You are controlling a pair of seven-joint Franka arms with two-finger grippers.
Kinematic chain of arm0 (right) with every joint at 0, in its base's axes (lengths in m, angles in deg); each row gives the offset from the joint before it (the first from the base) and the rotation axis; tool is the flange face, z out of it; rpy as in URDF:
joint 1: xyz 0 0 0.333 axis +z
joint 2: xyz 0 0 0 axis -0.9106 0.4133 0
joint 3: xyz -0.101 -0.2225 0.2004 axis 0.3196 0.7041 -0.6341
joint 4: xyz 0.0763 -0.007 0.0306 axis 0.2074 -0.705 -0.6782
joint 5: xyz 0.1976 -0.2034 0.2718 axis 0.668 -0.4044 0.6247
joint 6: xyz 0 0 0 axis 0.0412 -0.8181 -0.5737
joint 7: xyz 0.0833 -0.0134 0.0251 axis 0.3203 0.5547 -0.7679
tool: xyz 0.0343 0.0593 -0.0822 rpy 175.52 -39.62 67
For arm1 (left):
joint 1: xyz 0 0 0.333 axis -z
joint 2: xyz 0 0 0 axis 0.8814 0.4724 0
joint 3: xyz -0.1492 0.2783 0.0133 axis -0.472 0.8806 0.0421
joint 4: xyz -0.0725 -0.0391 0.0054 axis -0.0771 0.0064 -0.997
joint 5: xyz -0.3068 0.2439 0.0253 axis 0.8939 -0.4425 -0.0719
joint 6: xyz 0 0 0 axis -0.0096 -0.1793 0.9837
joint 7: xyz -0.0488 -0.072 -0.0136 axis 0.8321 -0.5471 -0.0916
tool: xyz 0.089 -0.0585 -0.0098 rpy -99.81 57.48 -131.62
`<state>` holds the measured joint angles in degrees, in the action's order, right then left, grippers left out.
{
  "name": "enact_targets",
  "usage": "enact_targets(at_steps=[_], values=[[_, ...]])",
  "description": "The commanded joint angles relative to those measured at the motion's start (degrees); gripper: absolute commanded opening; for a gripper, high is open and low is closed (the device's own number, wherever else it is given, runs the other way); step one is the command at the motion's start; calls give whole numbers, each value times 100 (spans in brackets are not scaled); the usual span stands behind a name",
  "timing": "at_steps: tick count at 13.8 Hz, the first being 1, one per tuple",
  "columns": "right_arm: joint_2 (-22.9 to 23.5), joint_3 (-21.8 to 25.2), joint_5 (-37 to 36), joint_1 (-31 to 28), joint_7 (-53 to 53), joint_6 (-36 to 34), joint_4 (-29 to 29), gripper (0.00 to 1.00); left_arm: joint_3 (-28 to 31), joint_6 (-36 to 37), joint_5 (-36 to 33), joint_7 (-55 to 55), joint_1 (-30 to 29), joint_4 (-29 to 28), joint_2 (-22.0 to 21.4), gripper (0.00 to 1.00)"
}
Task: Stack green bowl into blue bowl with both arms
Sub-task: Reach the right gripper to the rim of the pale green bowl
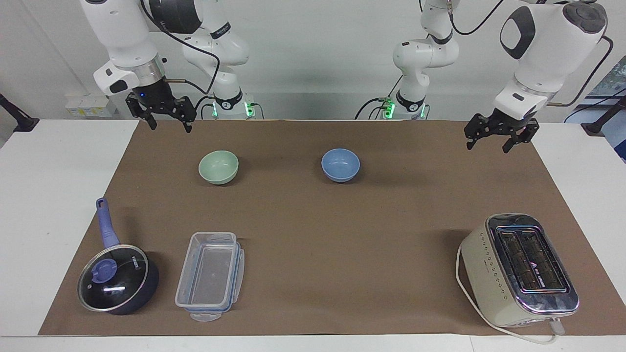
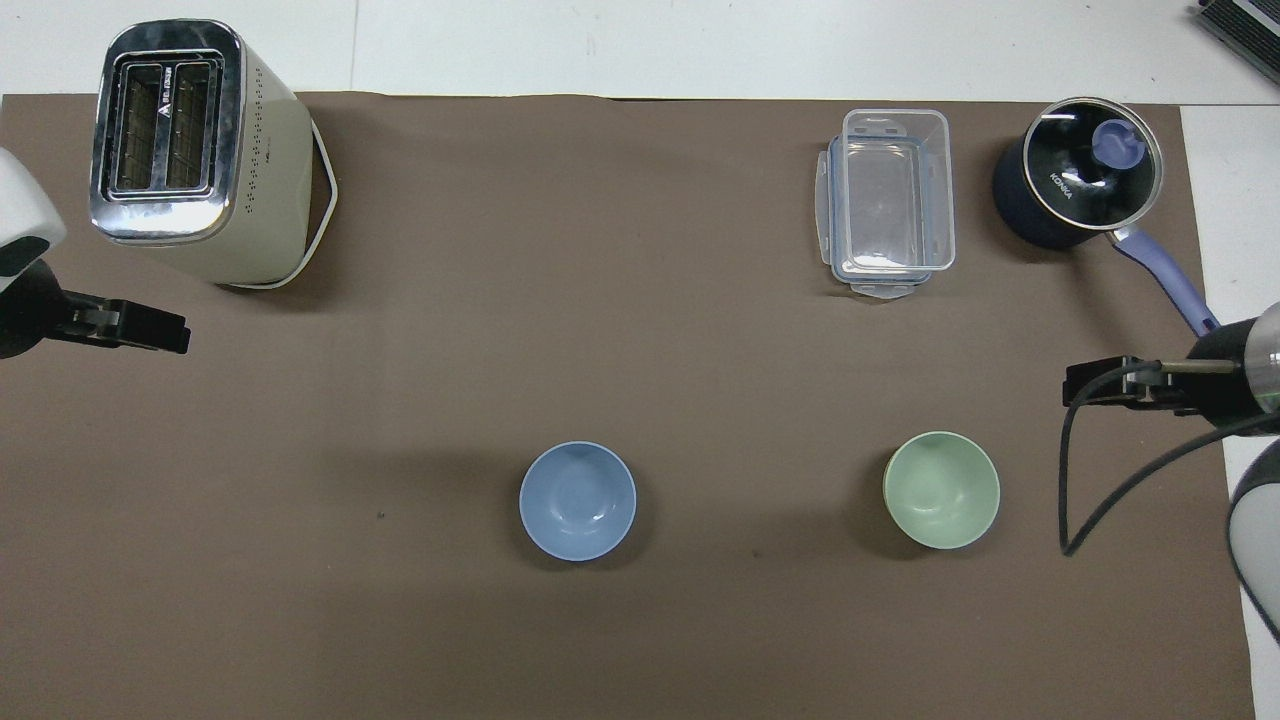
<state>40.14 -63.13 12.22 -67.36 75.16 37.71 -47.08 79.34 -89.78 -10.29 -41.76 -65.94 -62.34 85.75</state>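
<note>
Well apart from both spread-fingered tools, right and left: green bowl beside blue bowl.

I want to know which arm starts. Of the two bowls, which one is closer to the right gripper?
The green bowl: it sits toward the right arm's end, close below the right gripper; the blue bowl sits mid-table.

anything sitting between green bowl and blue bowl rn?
Nothing. Between the green bowl and the blue bowl there is only bare brown mat, shown plainly in the overhead view and confirmed by the facing view.
</note>
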Motion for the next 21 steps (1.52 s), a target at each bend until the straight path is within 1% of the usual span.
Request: enact_targets(at_steps=[1, 7, 9, 12, 14, 15, 16, 21], values=[[-224, -27, 123, 2, 85, 480, -652, 100, -62, 156, -119, -15, -150, 156, 149, 100], [-435, -27, 132, 2, 85, 1569, -2066, 100, -62, 156, -119, -15, -150, 165, 157, 100], [-418, -19, 193, -7, 85, 1982, -2523, 100, -62, 156, -119, -15, -150, 156, 157, 100], [-374, -19, 325, -15, 76, 2869, -3235, 100, -62, 156, -127, -15, -141, 156, 157, 100], [-312, -19, 325, -7, 67, 3248, -3491, 100, -62, 156, -119, -15, -150, 156, 157, 100], [-173, -19, 325, -7, 41, 3554, -3632, 100, -62, 156, -119, -15, -150, 165, 157, 100], [-154, -19, 325, -15, -29, 3784, -3790, 100, -62, 156, -119, -15, -150, 156, 157, 100], [-75, -19, 325, -173, -407, 3830, -3897, 99, -62, 156, -119, -15, -150, 156, 157, 100]])
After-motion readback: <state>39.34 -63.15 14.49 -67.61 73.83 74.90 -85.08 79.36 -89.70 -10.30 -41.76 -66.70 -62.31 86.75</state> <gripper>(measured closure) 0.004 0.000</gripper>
